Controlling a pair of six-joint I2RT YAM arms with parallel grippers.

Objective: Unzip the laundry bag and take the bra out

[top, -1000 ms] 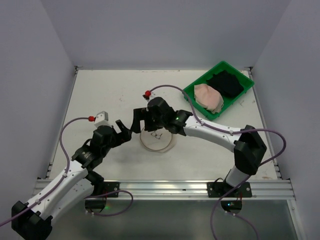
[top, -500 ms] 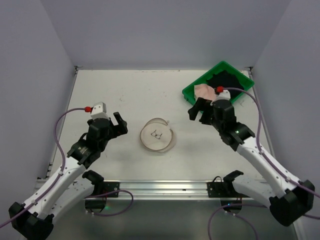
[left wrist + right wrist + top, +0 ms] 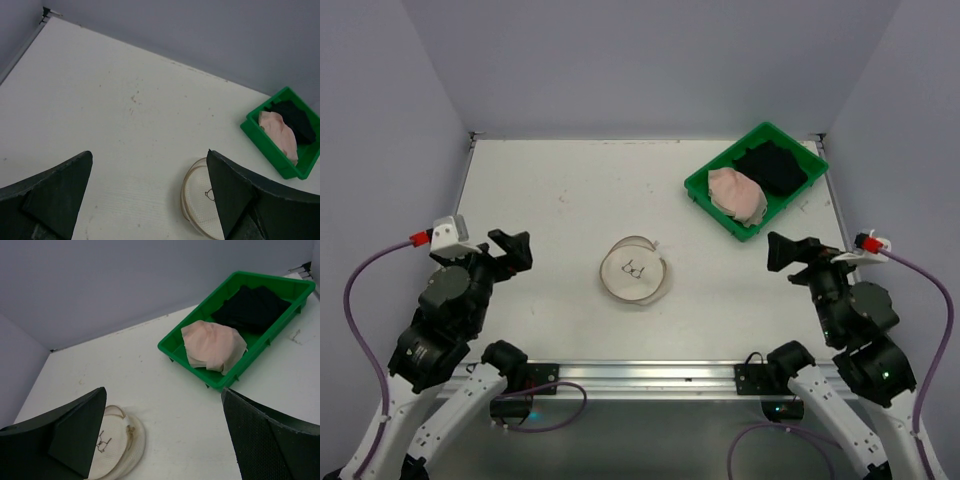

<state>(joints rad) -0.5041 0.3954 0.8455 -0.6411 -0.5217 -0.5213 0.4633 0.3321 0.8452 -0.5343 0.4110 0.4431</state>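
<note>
The laundry bag (image 3: 635, 270) lies flattened to a white mesh disc in the middle of the table, its small black bra drawing facing up. It also shows in the left wrist view as the bag (image 3: 200, 205) and in the right wrist view as the bag (image 3: 117, 445). A pale pink bra (image 3: 735, 192) rests in the green tray (image 3: 705, 192), next to a black garment (image 3: 772, 167). My left gripper (image 3: 512, 250) hangs open well left of the bag. My right gripper (image 3: 785, 252) hangs open well right of it. Both are empty, as the left gripper (image 3: 150, 152) and right gripper (image 3: 163, 390) show.
The green tray (image 3: 175, 351) stands at the far right corner of the table, close to the right wall. Grey walls enclose the table on three sides. A metal rail (image 3: 650, 375) runs along the near edge between the arm bases.
Both arms have drawn back from the bag and up, the left one leftward and the right one far to the right. The bag stays flat where it lay.
</note>
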